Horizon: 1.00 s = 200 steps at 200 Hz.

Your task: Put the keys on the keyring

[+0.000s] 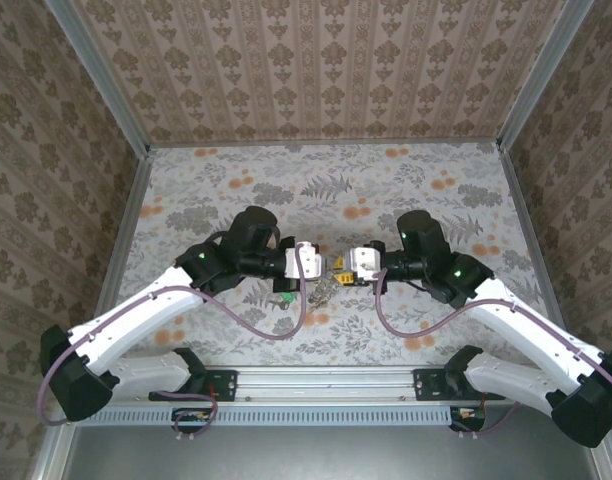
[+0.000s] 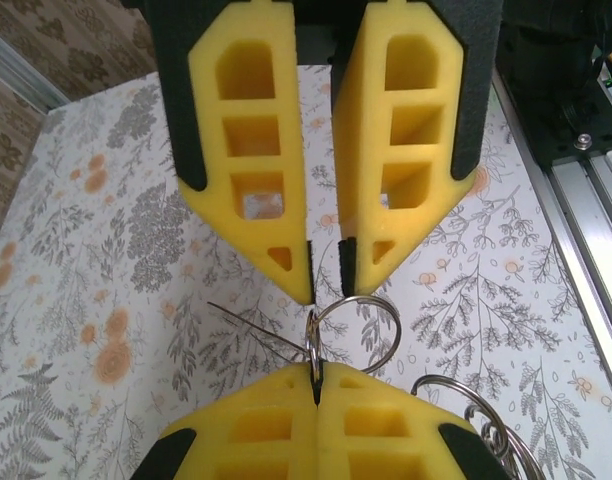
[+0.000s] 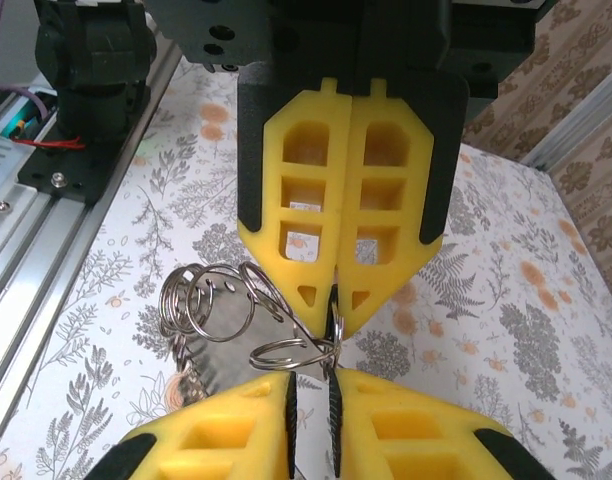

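Observation:
My two grippers meet tip to tip over the middle of the table. My left gripper (image 2: pixel 316 368) (image 1: pixel 326 270) is shut on a small upright metal keyring (image 2: pixel 314 345). A wider ring (image 2: pixel 358 328) threads through it. My right gripper (image 3: pixel 314 375) (image 1: pixel 344 270) faces it with a narrow gap between its pads, and the linked rings (image 3: pixel 291 352) sit just at its tips. A bunch of several rings (image 3: pixel 201 300) with a grey key blade (image 3: pixel 221 352) hangs off to the side. A green-headed key (image 1: pixel 284 298) lies on the table below the left wrist.
The floral table cloth (image 1: pixel 286 190) runs back to patterned walls. An aluminium rail (image 1: pixel 326 378) with the arm bases lines the near edge. Purple cables (image 1: pixel 286 325) loop under both wrists.

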### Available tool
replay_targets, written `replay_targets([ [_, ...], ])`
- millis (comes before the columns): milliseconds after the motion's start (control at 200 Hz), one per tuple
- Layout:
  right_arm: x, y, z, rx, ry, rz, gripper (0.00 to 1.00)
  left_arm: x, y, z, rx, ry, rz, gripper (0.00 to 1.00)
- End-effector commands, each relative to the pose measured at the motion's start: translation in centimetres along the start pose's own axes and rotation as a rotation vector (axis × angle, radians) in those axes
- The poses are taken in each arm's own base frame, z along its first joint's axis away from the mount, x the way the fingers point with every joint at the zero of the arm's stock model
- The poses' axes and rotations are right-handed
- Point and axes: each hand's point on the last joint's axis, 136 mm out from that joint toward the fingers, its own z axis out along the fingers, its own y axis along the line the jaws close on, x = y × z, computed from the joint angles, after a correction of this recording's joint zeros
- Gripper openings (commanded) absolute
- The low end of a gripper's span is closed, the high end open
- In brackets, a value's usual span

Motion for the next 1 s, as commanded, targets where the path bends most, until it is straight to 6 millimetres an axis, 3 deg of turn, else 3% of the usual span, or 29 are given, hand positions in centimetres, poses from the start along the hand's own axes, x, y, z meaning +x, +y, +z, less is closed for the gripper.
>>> replay_targets([
  [0,0.3,-0.3,0.2,0.011,0.052,-0.012,0.19,-1.6,0.3,-0.4,0.000,-0.025,0.035,0.00],
  [415,0.0,-1.4,1.2,0.061,0.024,0.037,0.18,-2.0,-0.2,0.0,0.034,-0.040,0.040,0.00],
  [640,-0.8,-0.3,1.5,-0.006,-0.028,0.054,0.19,-2.1,0.0,0.1,0.033,-0.042,0.032,0.00],
  [790,-0.5,-0.1,1.7,-0.023,-0.024,0.073,0.00,-2.3,0.1,-0.1,0.016,-0.055,0.032,0.00],
  [970,-0.5,-1.0,1.6,0.039,-0.042,0.110,0.00,-2.0,0.4,-0.6,-0.029,-0.059,0.028,0.00],
  [995,-0.6,-1.3,1.5,0.056,-0.054,0.123,0.00,-1.9,0.4,-0.7,-0.035,-0.059,0.027,0.04],
])
